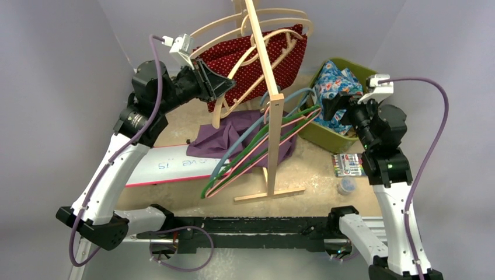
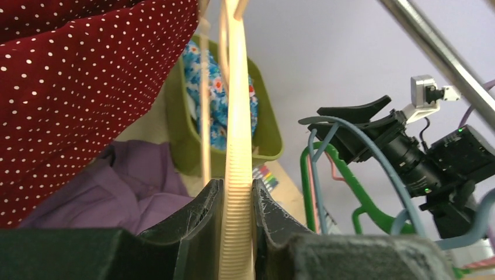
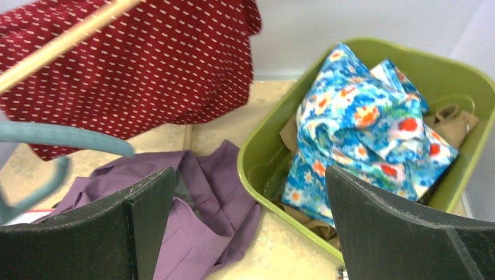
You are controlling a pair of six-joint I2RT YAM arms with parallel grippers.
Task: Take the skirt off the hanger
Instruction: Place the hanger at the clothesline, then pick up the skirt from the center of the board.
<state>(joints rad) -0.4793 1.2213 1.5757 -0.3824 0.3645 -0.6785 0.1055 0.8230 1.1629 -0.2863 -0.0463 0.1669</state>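
A dark red skirt with white dots (image 1: 257,58) hangs on a pale wooden hanger (image 1: 233,73) on the wooden rack (image 1: 268,111). It also shows in the left wrist view (image 2: 76,87) and the right wrist view (image 3: 146,64). My left gripper (image 1: 225,87) is shut on the hanger's ribbed shoulder end (image 2: 238,198), beside the skirt's lower left edge. My right gripper (image 1: 327,108) is open and empty, held above the near edge of the green bin (image 1: 333,137), to the right of the rack; its fingers (image 3: 146,221) frame the bin and the purple cloth.
Several empty blue, green and pink hangers (image 1: 257,146) hang low on the rack. A purple garment (image 1: 233,137) lies on the table under them. The green bin (image 3: 274,116) holds floral cloth (image 3: 368,128). A whiteboard (image 1: 169,166), a marker set (image 1: 348,165) and a small jar (image 1: 347,186) lie nearby.
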